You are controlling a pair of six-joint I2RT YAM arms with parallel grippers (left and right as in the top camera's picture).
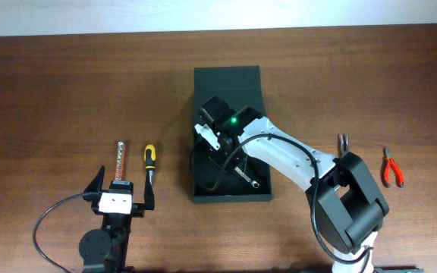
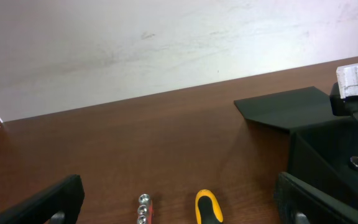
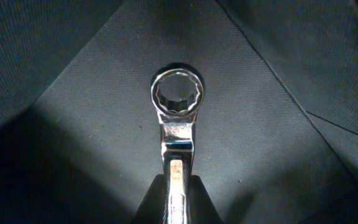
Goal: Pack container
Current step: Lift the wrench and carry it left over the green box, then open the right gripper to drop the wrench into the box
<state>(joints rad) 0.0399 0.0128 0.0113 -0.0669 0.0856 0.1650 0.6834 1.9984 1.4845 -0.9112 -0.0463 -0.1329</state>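
Right gripper [image 3: 176, 186], jaws pinched on the shank of a ring wrench [image 3: 178, 134], hangs inside the container [image 1: 226, 82] at mid-table, its white arm [image 1: 294, 155] reaching in from the near right. The wrist camera shows the grip best (overhead, the wrist hides only part of the wrench). Left gripper [image 1: 122, 186] sits spread wide, holding nothing, beside a yellow-handled screwdriver [image 1: 149, 163].

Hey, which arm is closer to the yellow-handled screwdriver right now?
Left. The left tool, open, sits right by the screwdriver, one finger near its tip. The right tool is away inside the container, shut on a wrench.
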